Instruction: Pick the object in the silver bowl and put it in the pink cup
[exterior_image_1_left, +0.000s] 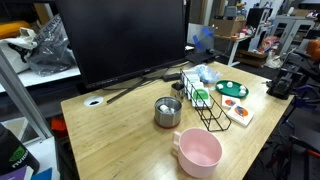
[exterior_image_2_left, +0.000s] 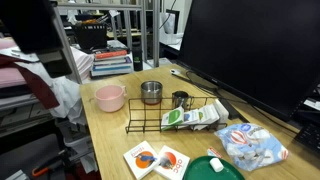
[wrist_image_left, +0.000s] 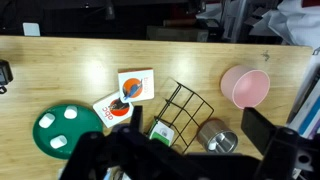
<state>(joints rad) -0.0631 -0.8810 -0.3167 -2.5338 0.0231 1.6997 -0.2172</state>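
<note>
The silver bowl (exterior_image_1_left: 167, 112) stands near the middle of the wooden table, and a small pale object (exterior_image_1_left: 163, 104) lies inside it. The bowl also shows in an exterior view (exterior_image_2_left: 151, 92) and low in the wrist view (wrist_image_left: 215, 138), where the object (wrist_image_left: 212, 145) is a white speck. The pink cup (exterior_image_1_left: 198, 152) (exterior_image_2_left: 110, 97) (wrist_image_left: 245, 86) stands beside the bowl, apart from it. My gripper (wrist_image_left: 196, 120) hangs high above the table with its jaws wide open and nothing between them. Its dark fingers (wrist_image_left: 258, 126) frame the bowl in the wrist view.
A black wire rack (exterior_image_1_left: 205, 105) (wrist_image_left: 180, 110) holding a green packet lies next to the bowl, with a slim metal cup (exterior_image_2_left: 181, 99) behind it. A green plate (wrist_image_left: 65, 130), two picture cards (wrist_image_left: 130, 85) and a plastic bag (exterior_image_2_left: 255, 147) lie further along. A large dark monitor (exterior_image_1_left: 125, 40) stands behind.
</note>
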